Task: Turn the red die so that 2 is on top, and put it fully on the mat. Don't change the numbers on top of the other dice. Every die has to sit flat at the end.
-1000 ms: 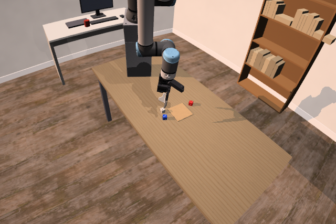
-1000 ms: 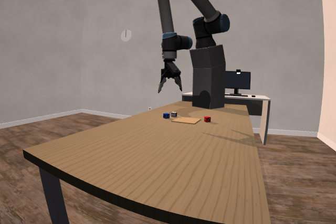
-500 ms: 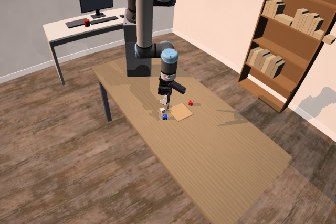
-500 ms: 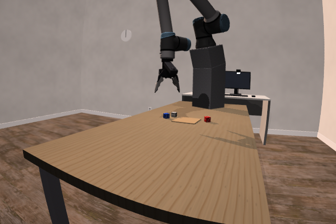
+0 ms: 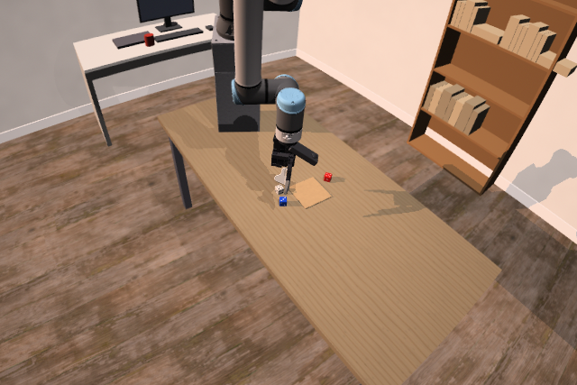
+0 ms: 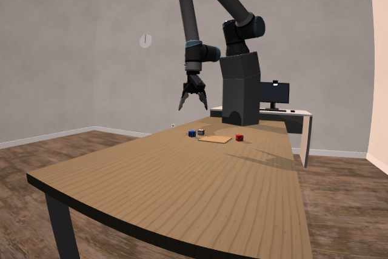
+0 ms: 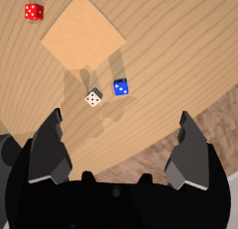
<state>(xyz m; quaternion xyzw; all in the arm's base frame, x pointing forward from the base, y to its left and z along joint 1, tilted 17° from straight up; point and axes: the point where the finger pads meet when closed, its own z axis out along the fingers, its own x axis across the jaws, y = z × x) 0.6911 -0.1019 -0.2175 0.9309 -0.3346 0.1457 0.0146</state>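
Note:
The red die sits on the table beside the tan mat, not touching it. Its largest face in the wrist view seems to show five pips; its top number is hard to confirm. The white die and the blue die sit close together off the mat's opposite side. In the wrist view, white shows five and blue shows three. My gripper is open and empty, pointing down well above the table, nearer the white and blue dice than the red one.
The wooden table has a long edge not far from the white and blue dice. The robot's dark pedestal stands at the table's far end. A desk with a monitor and a bookshelf stand away from the table.

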